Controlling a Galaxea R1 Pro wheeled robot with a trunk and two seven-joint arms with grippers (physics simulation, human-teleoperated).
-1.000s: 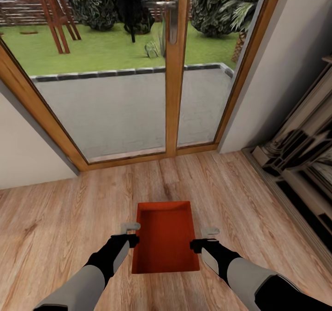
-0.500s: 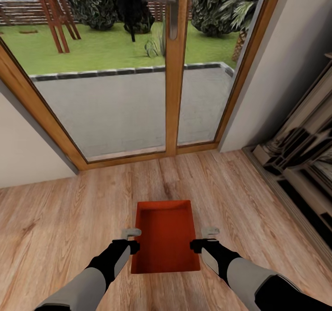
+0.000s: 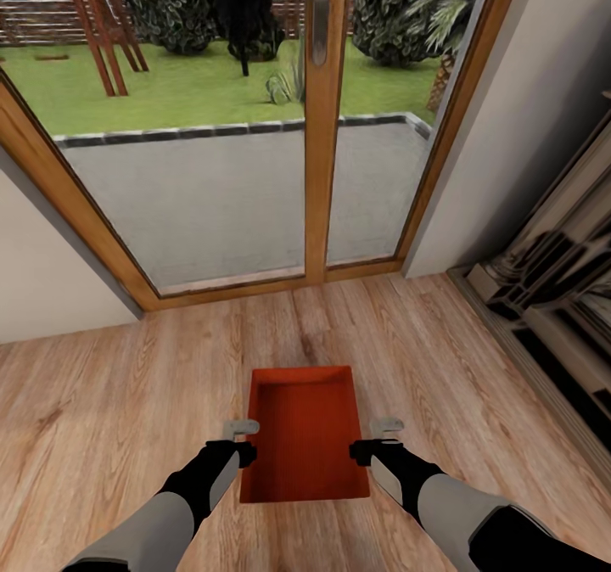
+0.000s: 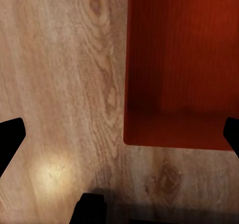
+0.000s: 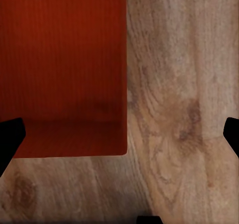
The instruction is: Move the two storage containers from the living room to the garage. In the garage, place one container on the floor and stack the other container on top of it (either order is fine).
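Red-orange storage container (image 3: 304, 438) sits on the wood-plank floor (image 3: 102, 402) before a glass door (image 3: 316, 131). Transport to the garage is judged not yet begun. Left claw (image 3: 241, 438) and right claw (image 3: 377, 438) flank its long sides, both spread open, neither gripping.

Your storage container (image 3: 304, 436) sits on the plank floor (image 3: 102, 402) straight ahead of you, between your two arms. The left pincer (image 3: 240, 438) hangs just beside its left wall, the right pincer (image 3: 379, 438) just beside its right wall; you cannot tell contact. Beyond the container stands a glazed door (image 3: 316, 131), with a patio (image 3: 195, 199) and lawn (image 3: 170, 88) behind it. A wall (image 3: 42, 275) lies to the left, shelving (image 3: 552, 300) to the right.
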